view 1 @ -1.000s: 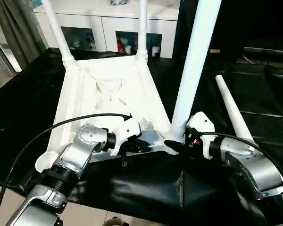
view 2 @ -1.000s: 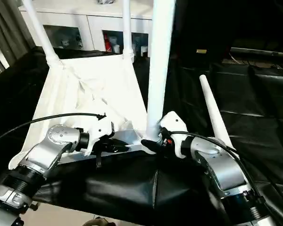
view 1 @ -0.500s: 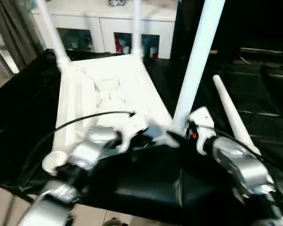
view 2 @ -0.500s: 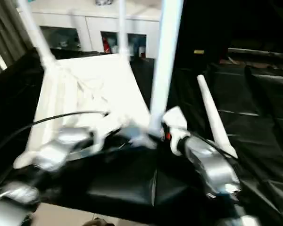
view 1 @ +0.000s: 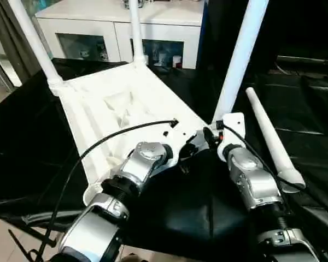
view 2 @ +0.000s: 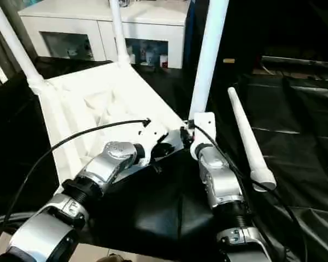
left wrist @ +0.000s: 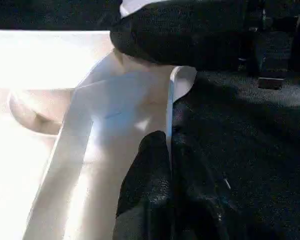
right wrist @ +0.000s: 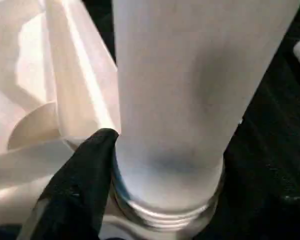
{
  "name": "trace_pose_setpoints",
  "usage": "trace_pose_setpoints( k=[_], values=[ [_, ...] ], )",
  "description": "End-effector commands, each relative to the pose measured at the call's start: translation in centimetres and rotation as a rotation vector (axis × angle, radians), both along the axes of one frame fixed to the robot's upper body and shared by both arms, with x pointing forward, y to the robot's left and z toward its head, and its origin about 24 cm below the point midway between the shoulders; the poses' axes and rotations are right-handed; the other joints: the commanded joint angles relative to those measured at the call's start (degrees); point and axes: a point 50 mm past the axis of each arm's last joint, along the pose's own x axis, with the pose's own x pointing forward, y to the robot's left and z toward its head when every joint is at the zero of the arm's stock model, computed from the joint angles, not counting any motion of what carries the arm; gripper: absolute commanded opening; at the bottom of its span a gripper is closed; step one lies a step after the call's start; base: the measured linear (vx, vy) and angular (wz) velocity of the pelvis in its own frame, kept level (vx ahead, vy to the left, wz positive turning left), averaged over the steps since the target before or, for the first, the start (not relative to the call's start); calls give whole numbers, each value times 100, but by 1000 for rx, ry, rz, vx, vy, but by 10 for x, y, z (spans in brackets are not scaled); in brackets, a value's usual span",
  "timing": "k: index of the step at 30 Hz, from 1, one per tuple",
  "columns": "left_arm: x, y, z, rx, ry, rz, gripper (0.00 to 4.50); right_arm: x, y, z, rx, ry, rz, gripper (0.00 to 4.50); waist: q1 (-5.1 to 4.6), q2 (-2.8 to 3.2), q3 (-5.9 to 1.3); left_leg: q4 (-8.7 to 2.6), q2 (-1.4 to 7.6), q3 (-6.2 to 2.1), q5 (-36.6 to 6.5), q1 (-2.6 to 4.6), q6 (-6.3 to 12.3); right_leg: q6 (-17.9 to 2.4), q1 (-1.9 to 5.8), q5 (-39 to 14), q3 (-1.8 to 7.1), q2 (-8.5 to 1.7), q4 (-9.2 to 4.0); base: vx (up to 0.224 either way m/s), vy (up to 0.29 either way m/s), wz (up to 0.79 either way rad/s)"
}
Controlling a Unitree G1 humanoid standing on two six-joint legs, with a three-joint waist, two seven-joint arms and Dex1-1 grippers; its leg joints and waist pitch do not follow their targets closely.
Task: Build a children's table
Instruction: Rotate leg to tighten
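- Upside-down children's table (view 1: 126, 109) lies on black cloth (view 1: 169, 213).
- Left gripper (left wrist: 169, 142) pinches tabletop rim, fingers closed on it.
- Right gripper (view 1: 209, 136) clasps near-corner leg (view 1: 238, 60) at its base.
- Loose leg (view 1: 270, 139) lies just right of table.

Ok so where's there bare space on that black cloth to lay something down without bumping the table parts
Bare black cloth lies right of the loose leg, and more left of the upturned table top. The near corner is crowded: the left gripper pinches the rim and the right gripper clasps the upright leg.
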Motion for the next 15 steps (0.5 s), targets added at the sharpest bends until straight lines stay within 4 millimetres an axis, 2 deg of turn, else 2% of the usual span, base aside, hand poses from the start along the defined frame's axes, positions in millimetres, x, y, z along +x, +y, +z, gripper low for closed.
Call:
trace_pose_setpoints(
  k=[1,3,4,5,7,9,10,15],
  values=[
    [10,14,15,-28,-108,53,0,-10,15,-10,2,39,121,355,-18,-127,-368,-411,548,-312,-717,25,422,-698,297,-1493,438,-760,-468,0,0,0],
    [7,18,15,-41,-110,3,0,-13,12,-3,-12,10,197,381,-63,-127,-362,-421,561,-331,-762,2,430,-611,320,-1516,431,-756,-474,0,0,0],
    [4,21,16,-48,-122,-41,0,-16,9,2,-32,-3,254,381,-94,-124,-363,-417,558,-328,-833,35,441,-654,288,-1562,436,-761,-487,0,0,0],
    [4,21,16,-49,-123,-46,0,-16,9,2,-34,-4,259,390,-94,-124,-363,-417,558,-328,-833,35,441,-654,288,-1562,436,-761,-487,0,0,0],
    [-1,25,16,-47,-126,-123,0,-23,3,9,-62,-14,377,390,-97,-118,-351,-394,553,-303,-748,35,492,-742,277,-1537,442,-743,-486,0,0,0],
    [-5,29,16,-42,-126,-175,0,-28,-4,15,-75,-15,431,390,-68,-123,-348,-396,579,-307,-762,42,537,-711,277,-1533,453,-745,-477,0,0,0],
    [-9,32,17,-54,-120,-220,0,-31,-11,18,-85,-14,457,390,-58,-105,-357,-399,586,-309,-745,33,551,-705,273,-1516,455,-745,-467,0,0,0],
    [-20,43,18,-73,-88,-357,0,-42,-28,28,-122,4,565,390,27,-90,-356,-407,621,-302,-808,76,486,-795,238,-1477,473,-753,-447,0,0,0]
  ],
)
